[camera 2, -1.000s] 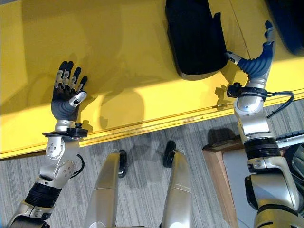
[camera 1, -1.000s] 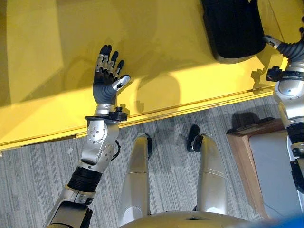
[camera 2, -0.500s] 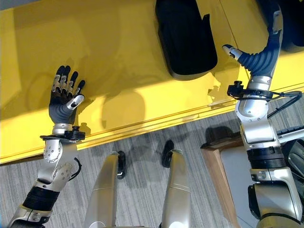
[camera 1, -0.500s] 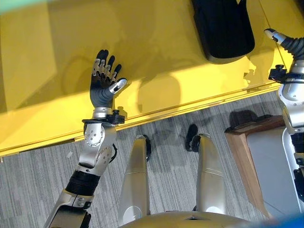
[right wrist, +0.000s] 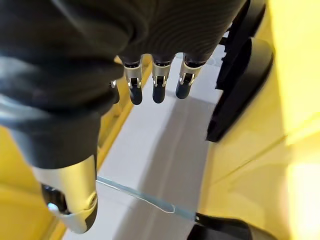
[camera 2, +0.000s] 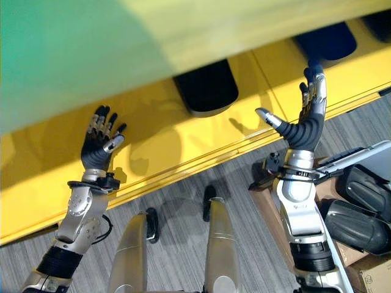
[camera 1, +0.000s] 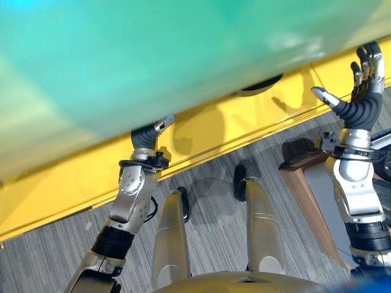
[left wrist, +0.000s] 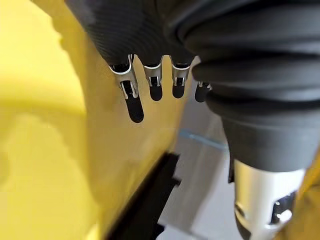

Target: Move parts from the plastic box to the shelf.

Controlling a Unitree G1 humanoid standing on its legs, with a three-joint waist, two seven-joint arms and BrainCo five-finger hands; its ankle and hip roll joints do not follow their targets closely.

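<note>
A yellow shelf runs across in front of me. One black moulded part lies on it, and a second dark part lies farther right. My left hand is open, palm up over the shelf's front edge, holding nothing. My right hand is also open and empty, to the right of the black part with its fingers straight. In the right wrist view, black parts show past the fingers. More black parts lie low beside my right arm.
A blurred green band covers the upper part of both eye views. A brown box stands on the striped grey carpet at my right, with a cardboard box behind it.
The whole picture has shifted, so the camera has moved, and the green band now hides the top. Both hands stay open; the right one sits a little nearer the shelf's front edge.
</note>
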